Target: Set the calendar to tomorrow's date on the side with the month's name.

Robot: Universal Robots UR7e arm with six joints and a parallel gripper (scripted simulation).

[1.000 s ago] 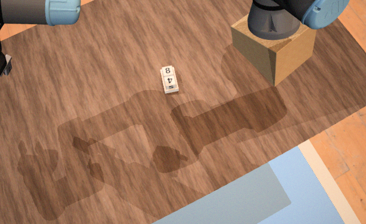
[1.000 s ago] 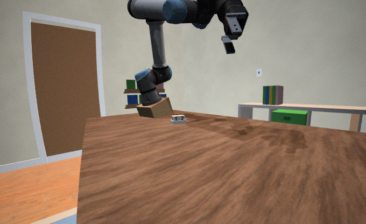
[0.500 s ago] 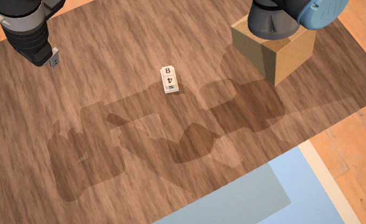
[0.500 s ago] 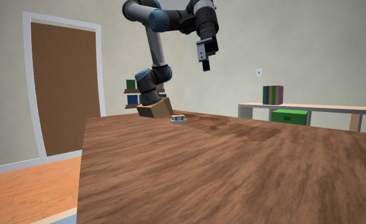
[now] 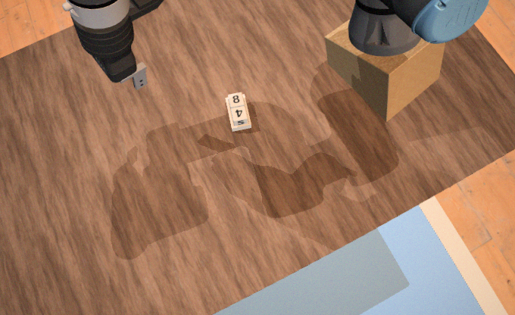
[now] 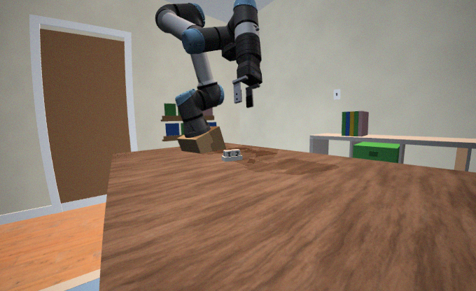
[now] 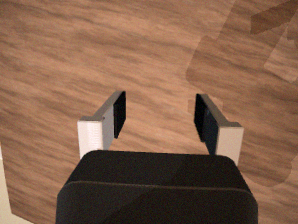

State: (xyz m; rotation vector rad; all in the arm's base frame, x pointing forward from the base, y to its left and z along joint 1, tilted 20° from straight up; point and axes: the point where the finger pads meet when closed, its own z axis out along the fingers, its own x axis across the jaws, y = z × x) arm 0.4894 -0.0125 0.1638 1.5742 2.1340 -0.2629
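Two cubes (image 5: 238, 110) sit in the tray (image 6: 232, 157), front digits too small to read; the gripper (image 6: 243, 95) hangs released, high above.

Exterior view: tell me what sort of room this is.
Probably a home room or study: a brown door in a white frame, a low shelf carrying books and a green box, and a large wooden table carrying the arm.

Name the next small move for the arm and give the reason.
Probably carry the gripper across and down toward the calendar. Its fingers stand wide apart with nothing between them, high above bare table, while both cubes sit untouched in the tray, out of the wrist view's sight.
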